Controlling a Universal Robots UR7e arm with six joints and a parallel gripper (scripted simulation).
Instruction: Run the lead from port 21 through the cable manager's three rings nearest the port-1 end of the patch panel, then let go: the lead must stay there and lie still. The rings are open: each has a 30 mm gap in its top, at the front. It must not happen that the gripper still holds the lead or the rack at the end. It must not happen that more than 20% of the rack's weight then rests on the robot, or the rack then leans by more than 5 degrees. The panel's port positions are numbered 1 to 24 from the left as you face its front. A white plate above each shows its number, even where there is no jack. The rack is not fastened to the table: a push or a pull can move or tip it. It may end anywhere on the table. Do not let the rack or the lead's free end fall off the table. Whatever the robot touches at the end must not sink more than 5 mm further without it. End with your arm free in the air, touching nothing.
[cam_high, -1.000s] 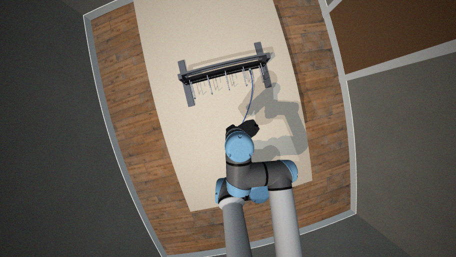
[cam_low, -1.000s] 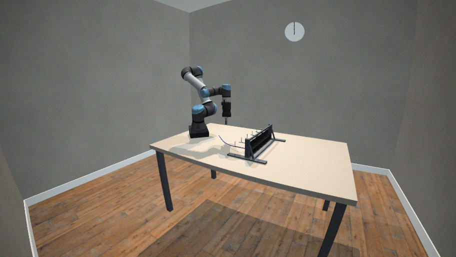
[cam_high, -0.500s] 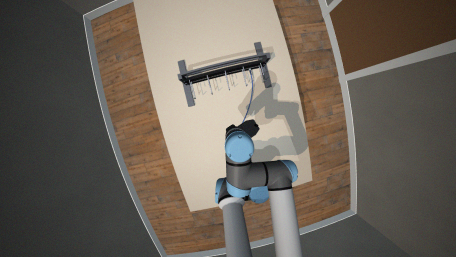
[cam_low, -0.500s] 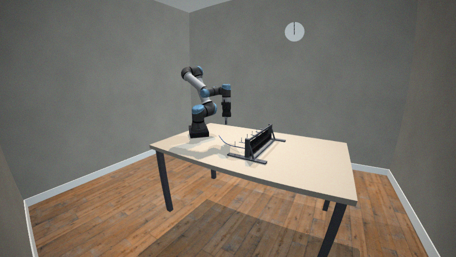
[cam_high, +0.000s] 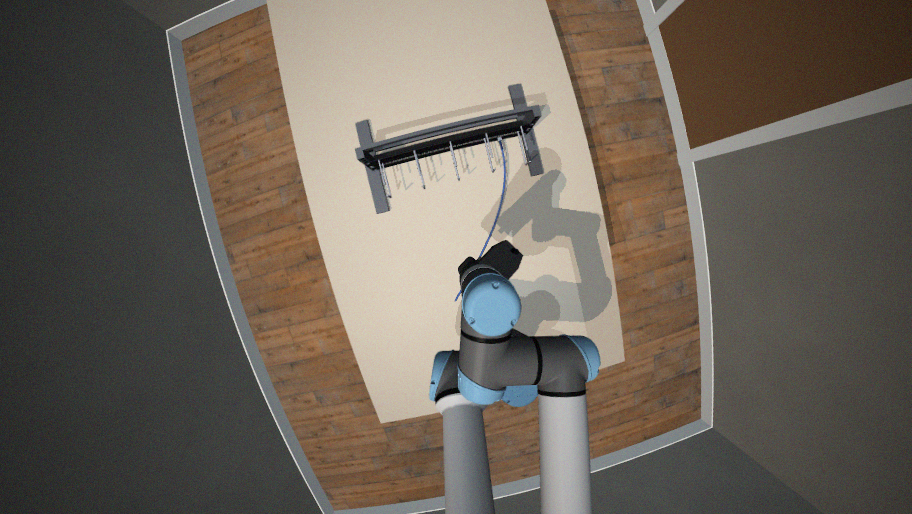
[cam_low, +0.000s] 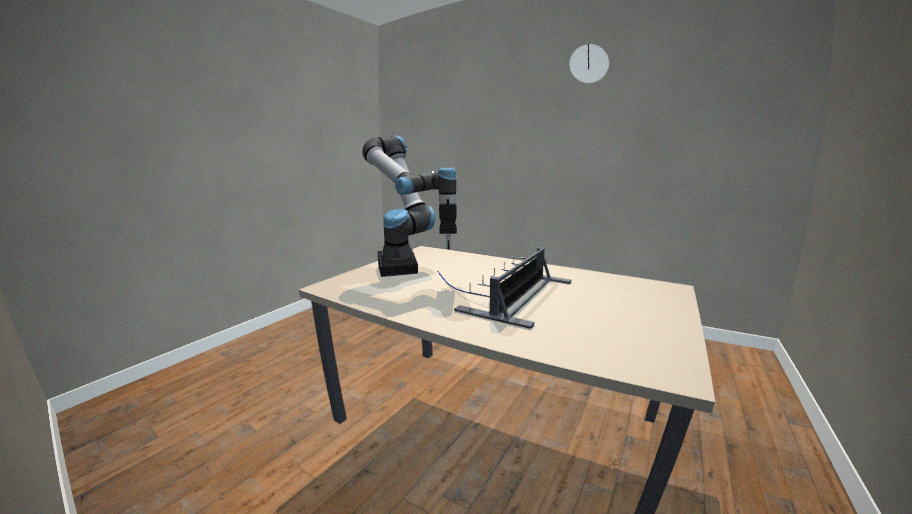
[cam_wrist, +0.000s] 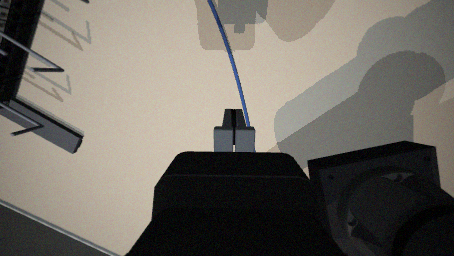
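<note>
- The gripper (cam_low: 448, 246) (cam_wrist: 233, 120) is closed, nothing visible between its fingers
- The blue cable (cam_high: 503, 191) (cam_wrist: 233, 62) leaves the rack (cam_high: 376, 194) (cam_low: 491, 314) (cam_wrist: 50, 125) between the two rightmost rings in the top view
- It curves toward the arm (cam_high: 491, 305) (cam_low: 447, 181), passing beside the fingers in the wrist view

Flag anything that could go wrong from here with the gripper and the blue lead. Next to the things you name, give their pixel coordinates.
The gripper (cam_low: 448, 247) (cam_wrist: 233, 120) is shut on nothing, with the blue lead (cam_high: 505, 185) (cam_low: 447, 282) (cam_wrist: 233, 65) outside its fingers, so moving off might leave the lead behind or nudge it.

Once gripped, a hard pull might shift the rack (cam_high: 378, 191) (cam_low: 523, 324) (cam_wrist: 50, 125), since the lead runs from its panel.
</note>
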